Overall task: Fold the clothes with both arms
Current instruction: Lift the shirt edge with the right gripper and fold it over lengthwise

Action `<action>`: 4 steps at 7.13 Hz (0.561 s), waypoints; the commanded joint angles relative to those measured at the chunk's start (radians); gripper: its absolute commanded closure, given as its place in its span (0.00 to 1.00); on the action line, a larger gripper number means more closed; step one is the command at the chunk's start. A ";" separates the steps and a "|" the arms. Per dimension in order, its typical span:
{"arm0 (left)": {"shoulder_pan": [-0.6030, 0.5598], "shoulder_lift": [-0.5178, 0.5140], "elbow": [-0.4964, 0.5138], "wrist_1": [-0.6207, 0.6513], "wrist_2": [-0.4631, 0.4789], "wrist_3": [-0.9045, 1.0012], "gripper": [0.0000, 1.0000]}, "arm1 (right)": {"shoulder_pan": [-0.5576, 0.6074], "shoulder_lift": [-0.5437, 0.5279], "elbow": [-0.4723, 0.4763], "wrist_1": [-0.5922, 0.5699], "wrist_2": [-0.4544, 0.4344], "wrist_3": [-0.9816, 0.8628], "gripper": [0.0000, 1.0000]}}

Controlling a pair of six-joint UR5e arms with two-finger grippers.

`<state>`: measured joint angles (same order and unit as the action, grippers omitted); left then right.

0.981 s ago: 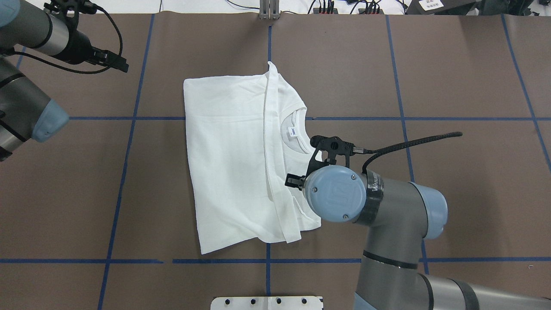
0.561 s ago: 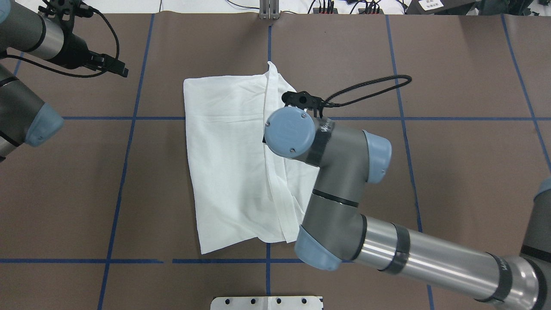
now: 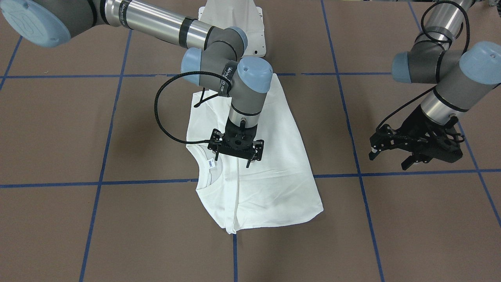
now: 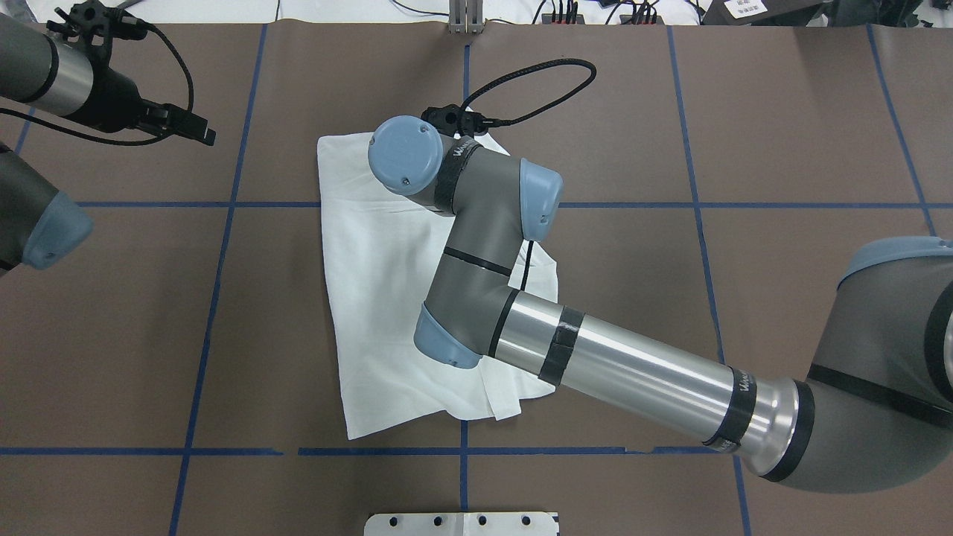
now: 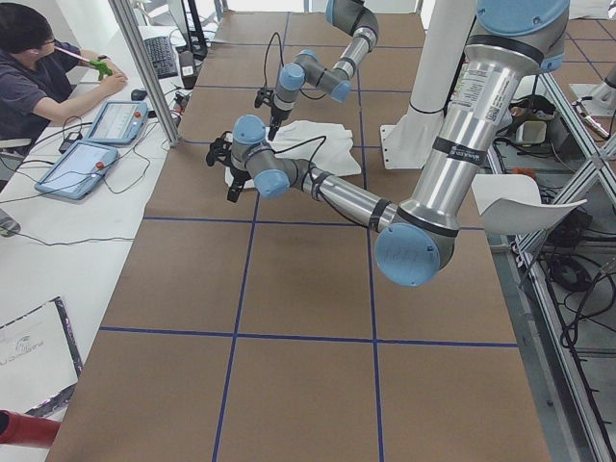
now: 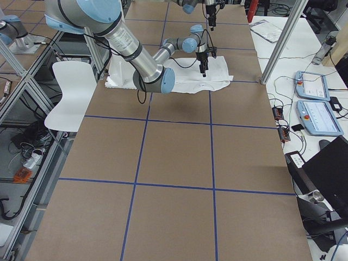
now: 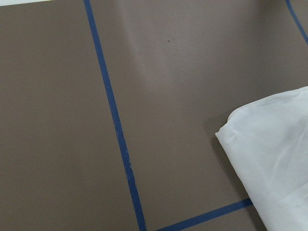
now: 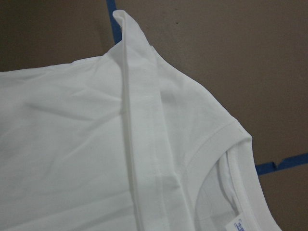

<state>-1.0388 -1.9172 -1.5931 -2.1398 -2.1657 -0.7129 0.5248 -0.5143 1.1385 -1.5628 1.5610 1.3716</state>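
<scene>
The white T-shirt (image 3: 270,184) lies folded lengthwise on the brown table, its collar and neck label (image 3: 210,163) showing on the robot's right side. My right gripper (image 3: 233,158) hangs open just above the shirt near the collar, holding nothing. In the overhead view the right arm (image 4: 476,246) lies across the shirt (image 4: 372,298) and hides its own gripper. The right wrist view looks down on the shoulder fold and collar (image 8: 226,159). My left gripper (image 3: 389,158) hovers open over bare table, well off the shirt's side. Its wrist view catches one shirt corner (image 7: 274,144).
Blue tape lines (image 4: 216,260) mark a grid on the table. The white pedestal base (image 4: 461,523) sits at the robot's edge. A person (image 5: 29,67) sits at a side desk with tablets (image 5: 82,159). A white chair (image 6: 70,92) stands beside the table.
The right arm swung across the shirt toward its collar. The shirt lies as before. The left gripper drew back slightly to the left.
</scene>
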 commanded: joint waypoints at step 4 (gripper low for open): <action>0.000 0.001 -0.008 0.000 -0.002 -0.002 0.00 | 0.052 0.023 -0.164 0.152 0.014 -0.146 0.00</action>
<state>-1.0385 -1.9165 -1.5982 -2.1399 -2.1664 -0.7137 0.5643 -0.4961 1.0308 -1.5041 1.5767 1.2276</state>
